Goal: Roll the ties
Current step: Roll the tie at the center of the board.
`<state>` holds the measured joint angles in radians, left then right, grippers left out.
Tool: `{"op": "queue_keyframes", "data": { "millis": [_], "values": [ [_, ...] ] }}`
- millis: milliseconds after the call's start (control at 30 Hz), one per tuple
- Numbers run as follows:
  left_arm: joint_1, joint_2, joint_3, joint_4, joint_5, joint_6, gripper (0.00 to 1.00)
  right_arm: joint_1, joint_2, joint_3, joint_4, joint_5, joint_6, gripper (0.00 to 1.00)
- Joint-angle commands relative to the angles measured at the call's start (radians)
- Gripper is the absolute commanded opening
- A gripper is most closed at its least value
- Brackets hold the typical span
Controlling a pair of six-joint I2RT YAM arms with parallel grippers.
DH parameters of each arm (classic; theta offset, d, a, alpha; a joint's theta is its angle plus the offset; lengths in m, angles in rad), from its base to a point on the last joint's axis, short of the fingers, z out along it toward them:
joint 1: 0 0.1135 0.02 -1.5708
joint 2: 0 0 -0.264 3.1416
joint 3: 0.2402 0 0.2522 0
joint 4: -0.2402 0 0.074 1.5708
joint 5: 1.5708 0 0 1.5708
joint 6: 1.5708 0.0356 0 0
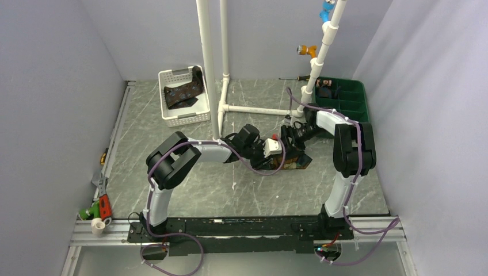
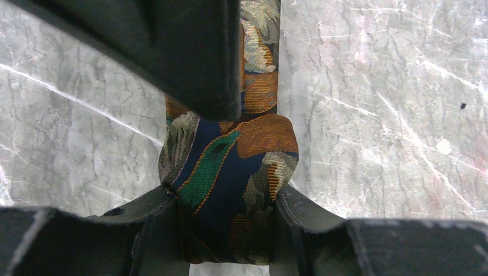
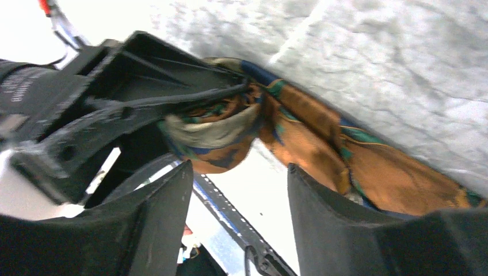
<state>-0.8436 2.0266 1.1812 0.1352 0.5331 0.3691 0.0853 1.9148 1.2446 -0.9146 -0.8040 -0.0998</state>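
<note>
The dark brown fabric necktie [image 2: 230, 172], mottled orange and teal, sits mid-bench. Its near end is wound into a fat coil, and the flat tail runs to my right over the grey marbled bench [image 2: 374, 115]. My left end effector [image 2: 224, 198] is part-closed, pinching the coil. The right end effector [image 3: 239, 172] hangs just beside it, jaws apart, empty.

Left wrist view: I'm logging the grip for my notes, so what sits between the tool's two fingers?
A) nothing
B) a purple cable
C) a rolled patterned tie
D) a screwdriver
C: the rolled tie, orange, green and navy, sits wedged between the left tool's two fingers, both pressed against its sides.
</note>
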Motion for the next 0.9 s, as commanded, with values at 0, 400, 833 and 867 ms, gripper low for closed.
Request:
{"op": "queue_keyframes", "data": {
  "millis": [0, 400, 833, 867],
  "values": [
    [-0.004, 0.053, -0.007, -0.231, -0.096, 0.027, 0.17, 0.028, -0.023, 0.009, 0.015, -0.151, 0.015, 0.67],
    [0.004, 0.042, 0.018, -0.244, -0.034, 0.033, 0.40, 0.058, 0.088, -0.026, 0.033, 0.065, -0.015, 0.00],
    [0.022, 0.003, 0.079, 0.049, 0.153, -0.040, 0.76, 0.027, 0.086, -0.017, 0.088, 0.424, -0.015, 0.00],
    [0.020, 0.012, 0.091, 0.058, 0.157, -0.044, 0.77, 0.027, 0.088, -0.015, 0.092, 0.443, -0.014, 0.00]
  ]
}}
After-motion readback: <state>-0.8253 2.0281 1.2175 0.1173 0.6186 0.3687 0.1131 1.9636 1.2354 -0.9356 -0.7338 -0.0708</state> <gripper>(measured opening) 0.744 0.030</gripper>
